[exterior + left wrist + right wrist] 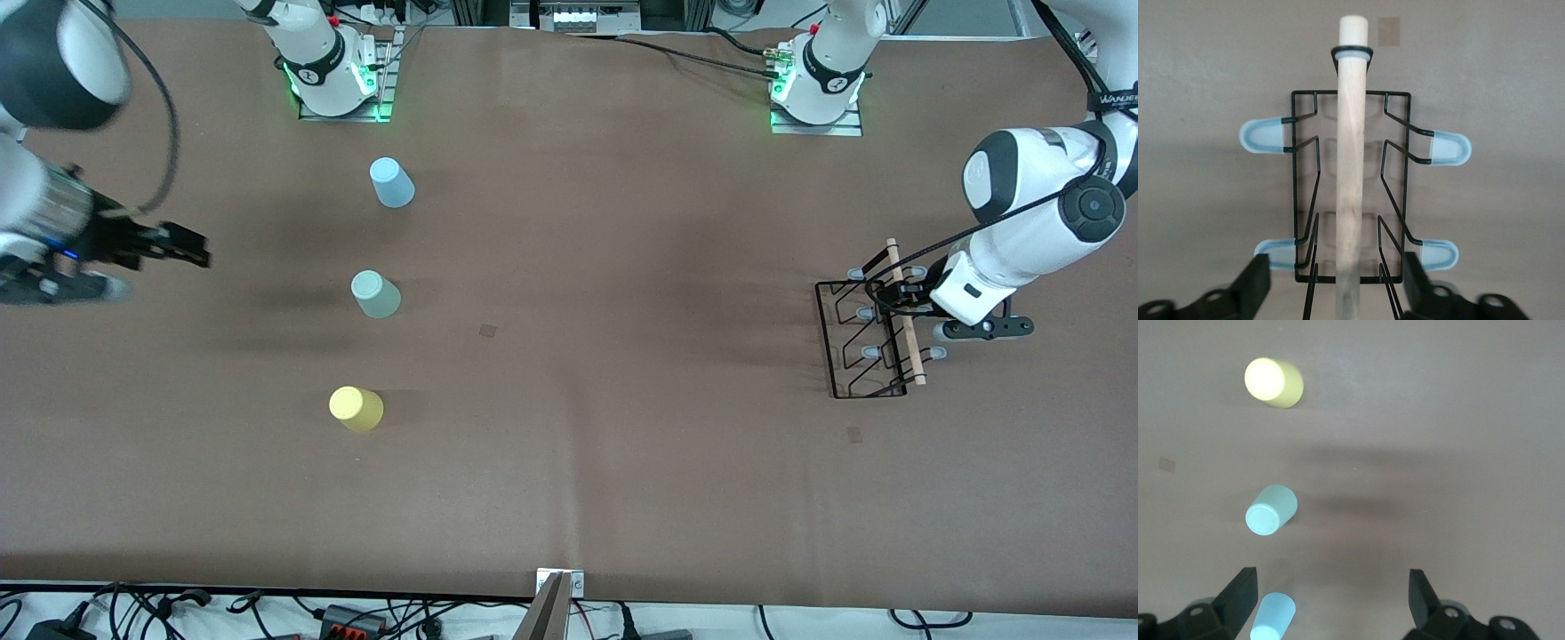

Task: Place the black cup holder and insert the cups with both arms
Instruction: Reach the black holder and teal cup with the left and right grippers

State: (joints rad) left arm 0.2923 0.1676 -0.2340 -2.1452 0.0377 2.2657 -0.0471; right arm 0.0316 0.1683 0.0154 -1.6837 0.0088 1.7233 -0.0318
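Note:
The black cup holder stands on the table at the left arm's end, its wooden rod handle on top and pale blue-tipped pegs sticking out at both sides. My left gripper is over it, open, with one finger on each side of the rod and a gap to the wood. Three cups stand in a row toward the right arm's end: light blue, mint-green and yellow. My right gripper hangs open over the table beside them, holding nothing.
The two arm bases sit along the table's edge farthest from the front camera. Small dark patches mark the brown cover. Cables and a metal bracket lie along the edge nearest that camera.

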